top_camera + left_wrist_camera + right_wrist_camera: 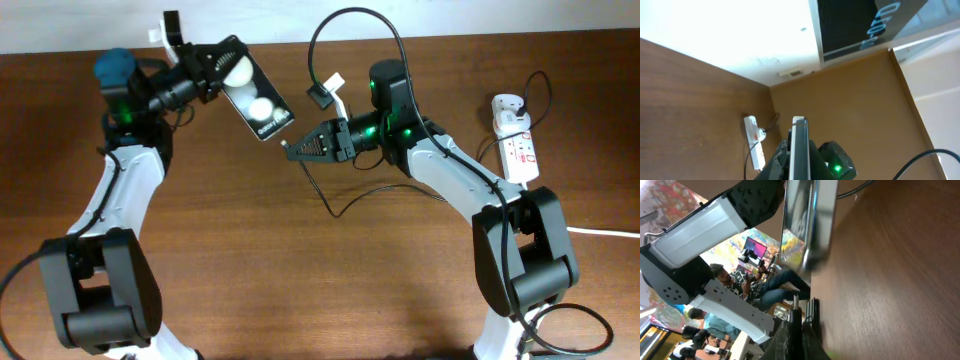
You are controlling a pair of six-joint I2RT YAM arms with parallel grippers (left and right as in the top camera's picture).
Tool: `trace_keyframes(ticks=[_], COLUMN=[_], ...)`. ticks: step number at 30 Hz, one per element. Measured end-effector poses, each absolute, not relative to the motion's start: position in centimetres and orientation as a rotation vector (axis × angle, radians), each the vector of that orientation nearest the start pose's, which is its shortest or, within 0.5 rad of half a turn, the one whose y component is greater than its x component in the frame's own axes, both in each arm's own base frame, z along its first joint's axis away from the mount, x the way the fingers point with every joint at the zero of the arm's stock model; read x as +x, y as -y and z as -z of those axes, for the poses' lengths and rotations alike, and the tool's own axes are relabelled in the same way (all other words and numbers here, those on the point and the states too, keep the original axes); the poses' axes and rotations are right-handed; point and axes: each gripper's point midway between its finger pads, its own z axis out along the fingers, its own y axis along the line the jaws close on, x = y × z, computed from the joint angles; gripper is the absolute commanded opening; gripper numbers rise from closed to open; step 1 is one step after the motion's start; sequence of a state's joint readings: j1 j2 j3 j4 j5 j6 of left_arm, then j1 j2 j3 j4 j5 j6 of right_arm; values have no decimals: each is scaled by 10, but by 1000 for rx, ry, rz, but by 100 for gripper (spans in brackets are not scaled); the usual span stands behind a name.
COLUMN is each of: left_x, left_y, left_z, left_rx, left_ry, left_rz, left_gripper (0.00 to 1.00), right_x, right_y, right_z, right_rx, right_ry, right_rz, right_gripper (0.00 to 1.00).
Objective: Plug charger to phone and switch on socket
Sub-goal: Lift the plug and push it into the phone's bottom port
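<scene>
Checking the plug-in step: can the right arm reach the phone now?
Likely yes: the left gripper holds the phone raised toward the right gripper, whose charger tip sits just short of it, nothing between.

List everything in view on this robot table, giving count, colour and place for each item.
phone: one, black with two white circles, held up at far left
charger: one, thin black cable, looping across table centre, plug end gripped near the phone
socket: one, white power strip, right side of table
adapter: one, white, plugged into the socket's far end
power cord: one, thick white, running off right edge
table: one, brown wood, under everything
left hand: one, black, shut on the phone
right hand: one, black, shut on the charger, pointing at the phone
</scene>
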State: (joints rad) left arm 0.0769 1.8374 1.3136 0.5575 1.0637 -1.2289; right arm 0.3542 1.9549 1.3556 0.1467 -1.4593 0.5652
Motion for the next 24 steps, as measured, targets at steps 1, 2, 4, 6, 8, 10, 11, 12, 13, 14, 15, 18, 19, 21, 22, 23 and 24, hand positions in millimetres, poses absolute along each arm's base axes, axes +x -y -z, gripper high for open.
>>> trace_keyframes(ticks=[1,2,4,6,8,10,11,12,13,14,15,18,19,21,22,23,24], left_x=[501,503,503,503,503,502,502,502,502,502,501,501,501,501,501,503,504], left_y=[105,97,94,94,95,95,95,95,95,96,98,103,103,104,104,104,103], left_z=[-303,-303,-303,-303,-303,-303,-303,-303,-303,-303,-303,-303,-303,-303,-303,-303,-303], left_rx=[-210,-224,-228,-230,-251,-263,-266,-266,-265,-264,-260,-252,-255,-252,-248,-249,-255], left_ry=[-1821,-1814,-1812,-1814,-1817,-1821,-1821,-1822,-1822,-1823,-1824,-1828,-1827,-1827,-1825,-1820,-1814], left_rz=[1650,1638,1635,1639,1655,1667,1670,1670,1670,1672,1675,1681,1679,1679,1672,1663,1651], left_gripper=[0,0,0,0,0,0,0,0,0,0,0,0,0,0,0,0,0], right_x=[355,356,359,361,365,371,372,373,373,373,373,373,373,373,373,373,373], right_y=[-313,-314,-315,-315,-316,-317,-317,-317,-317,-317,-317,-317,-317,-317,-317,-317,-317], right_z=[-235,-239,-244,-243,-242,-240,-240,-240,-240,-240,-240,-240,-240,-240,-240,-240,-240], right_rx=[-856,-850,-840,-811,-760,-682,-669,-659,-652,-648,-647,-646,-647,-647,-647,-647,-647], right_ry=[-1933,-1931,-1927,-1947,-1979,-2023,-2029,-2035,-2040,-2042,-2043,-2043,-2043,-2043,-2043,-2043,-2043], right_rz=[-1999,-2002,-2003,-2004,-2002,-1997,-1995,-1995,-1996,-1998,-1998,-1999,-1998,-1999,-1999,-1998,-1999], right_gripper=[4,4,4,4,4,4,4,4,4,4,4,4,4,4,4,4,4])
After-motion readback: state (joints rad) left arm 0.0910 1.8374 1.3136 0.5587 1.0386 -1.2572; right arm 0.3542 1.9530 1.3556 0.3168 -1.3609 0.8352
